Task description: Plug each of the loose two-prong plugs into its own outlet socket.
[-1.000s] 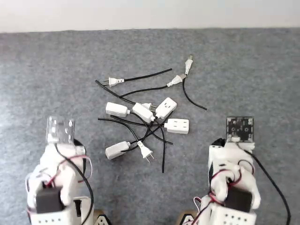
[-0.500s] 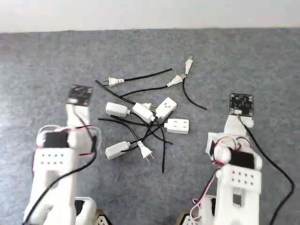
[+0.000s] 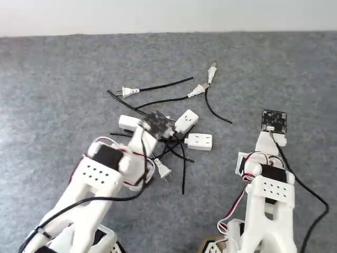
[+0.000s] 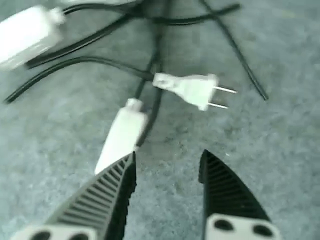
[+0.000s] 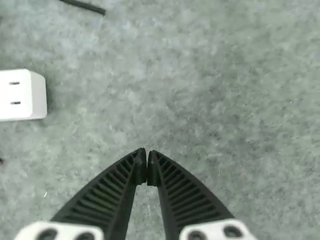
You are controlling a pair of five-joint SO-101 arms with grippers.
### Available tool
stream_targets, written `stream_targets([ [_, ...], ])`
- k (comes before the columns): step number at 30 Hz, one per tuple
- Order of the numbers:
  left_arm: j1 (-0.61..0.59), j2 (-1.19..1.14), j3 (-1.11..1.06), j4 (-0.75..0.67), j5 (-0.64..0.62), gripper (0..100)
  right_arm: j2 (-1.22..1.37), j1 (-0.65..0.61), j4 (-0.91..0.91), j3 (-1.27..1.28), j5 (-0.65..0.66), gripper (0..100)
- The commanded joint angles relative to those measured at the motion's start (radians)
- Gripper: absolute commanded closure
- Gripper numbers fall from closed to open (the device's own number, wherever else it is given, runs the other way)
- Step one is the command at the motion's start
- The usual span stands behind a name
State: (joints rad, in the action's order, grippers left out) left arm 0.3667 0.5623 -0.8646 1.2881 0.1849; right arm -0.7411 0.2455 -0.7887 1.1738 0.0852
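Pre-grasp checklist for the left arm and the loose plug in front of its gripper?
1. Left gripper open: ok, jaws stand apart.
2. Loose plug between the fingers: not ok, it lies beyond the tips on the carpet.
3. Prongs free: ok, both bare.
4. Neighbours clear: not ok, a white socket lies right by one fingertip, and black cords cross at the plug's cord end.
5. Right gripper out of the way: ok, shut on nothing over carpet, near a two-slot socket.
6. Height above the carpet: cannot tell.
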Motion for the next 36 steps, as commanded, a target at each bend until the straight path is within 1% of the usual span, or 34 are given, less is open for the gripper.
stream_targets([
  [1,0.021,-0.003,-0.065,-0.072,0.041,82,0.001,0.012,0.025,-0.014,0.014,98.7],
  [7,0.002,0.005,-0.196,-0.132,0.333,82,0.001,0.010,0.025,-0.014,0.015,98.7],
  [13,-0.157,0.005,-0.200,-0.239,0.626,82,0.002,0.010,0.025,-0.014,0.015,98.7],
  [15,-0.204,0.005,-0.199,-0.285,0.681,82,0.004,0.010,0.025,-0.014,0.015,98.7],
  [18,-0.253,0.003,-0.202,-0.351,0.709,82,0.007,0.008,0.028,-0.014,0.015,98.7],
  [24,-0.269,-0.003,-0.208,-0.420,0.710,82,0.008,0.008,0.031,-0.014,0.015,98.7],
  [30,-0.259,-0.005,-0.263,-0.465,0.710,82,0.008,0.008,0.033,-0.014,0.015,98.7],
  [36,-0.219,-0.005,-0.334,-0.486,0.710,82,0.008,0.008,0.033,-0.014,0.015,98.6],
])
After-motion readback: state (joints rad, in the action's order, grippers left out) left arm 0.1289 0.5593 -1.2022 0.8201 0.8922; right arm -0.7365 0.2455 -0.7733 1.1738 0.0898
